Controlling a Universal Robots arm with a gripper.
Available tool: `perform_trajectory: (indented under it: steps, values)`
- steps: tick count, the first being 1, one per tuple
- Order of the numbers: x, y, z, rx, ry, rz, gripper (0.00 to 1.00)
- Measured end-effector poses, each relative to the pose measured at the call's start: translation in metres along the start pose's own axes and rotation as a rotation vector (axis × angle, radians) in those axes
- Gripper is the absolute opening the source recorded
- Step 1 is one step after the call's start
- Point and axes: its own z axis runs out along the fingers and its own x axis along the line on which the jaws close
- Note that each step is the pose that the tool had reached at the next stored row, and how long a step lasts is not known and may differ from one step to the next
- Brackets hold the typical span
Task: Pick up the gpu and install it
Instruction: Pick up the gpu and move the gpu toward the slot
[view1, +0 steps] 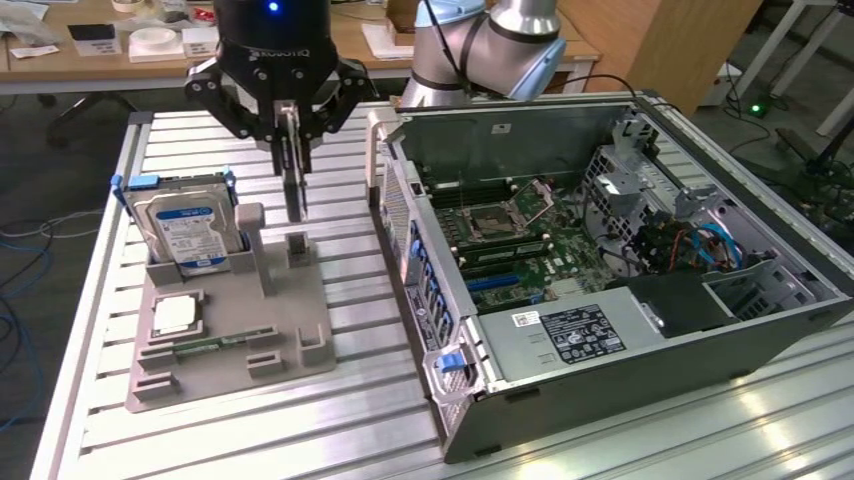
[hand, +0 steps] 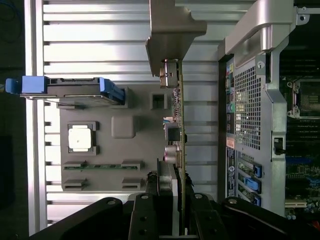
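Gripper (hand: 179, 172): closest thing to the wrist camera. Its dark linkages crowd the foreground, and the two fingers are pressed in on the gpu (view1: 296, 195), pinching the card between them.
Hard drive (view1: 187, 228): left of the exterior frame, blue-labelled, standing upright in the tray's back slot.
Processor chip (view1: 176, 316): lower left, lying flat in its square pocket in front of the hard drive.
Tray (view1: 287, 320): grey moulded holder on the slatted table (view1: 334, 430), in the left half of the frame. Its small post (view1: 296, 248) stands directly under the card.
Gpu position: upper left-centre of the exterior frame, hanging from the fingers with its thin edge toward that camera. Its lower end looks just clear of the post, so I judge it lifted out of the tray, though the gap is slight.
Long axis: in the exterior view the card reads tall and narrow, running down from the fingers. In the wrist view it is a thin line leading from the fingers to the grey bracket (hand: 172, 35) at its far end.
Case (view1: 400, 215): open computer case across the right half. Its perforated wall stands just beside the card, on the exterior view's right.
Motherboard (view1: 534, 250): centre-right, on the case floor.
Deciding relation: the board lies to the exterior view's right of the gripper, beyond the case wall and lower. The card is held outside the case, not over it.
Stage: picked up, not installed, by my reading.
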Motion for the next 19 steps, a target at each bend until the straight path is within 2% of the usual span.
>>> perform_trajectory:
  steps: [19]
  values:
    - [-0.028, 0.0006, -0.0003, -0.0001, -0.0001, 0.0, 0.28]
